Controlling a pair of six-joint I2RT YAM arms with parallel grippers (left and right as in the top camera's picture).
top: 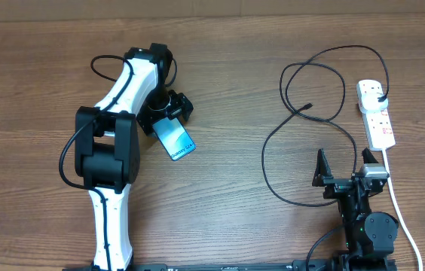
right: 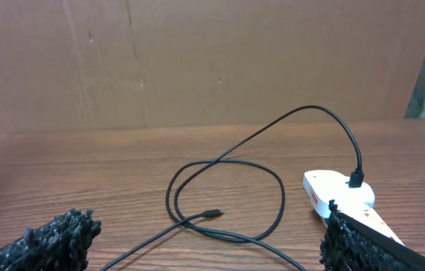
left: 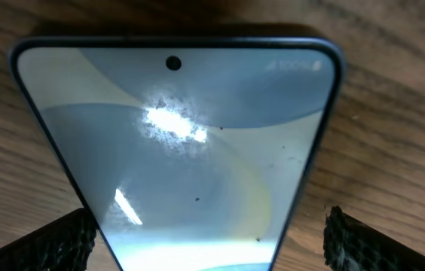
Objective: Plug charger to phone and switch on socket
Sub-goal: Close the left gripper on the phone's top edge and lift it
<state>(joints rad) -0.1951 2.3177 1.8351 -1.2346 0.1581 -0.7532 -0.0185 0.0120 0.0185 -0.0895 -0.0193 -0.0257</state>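
Note:
The phone (top: 176, 140) lies flat on the table left of centre, its light-blue screen up. My left gripper (top: 164, 119) hangs over its far end, open. In the left wrist view the phone (left: 190, 143) fills the frame and passes between the fingertips (left: 58, 242) with a gap on the right only. The charger (top: 303, 150) lies in black loops at the right, its connector tip (top: 309, 106) loose on the wood and its plug (top: 379, 96) in the white socket (top: 378, 120). My right gripper (top: 344, 164) is open and empty, near the cable (right: 227, 188), tip (right: 212, 214) and socket (right: 333, 192).
The socket's white cord (top: 398, 205) runs down the right side past my right arm's base. A brown cardboard wall (right: 197, 60) stands behind the table. The left arm's white links (top: 126, 90) stretch from the front edge over the left half.

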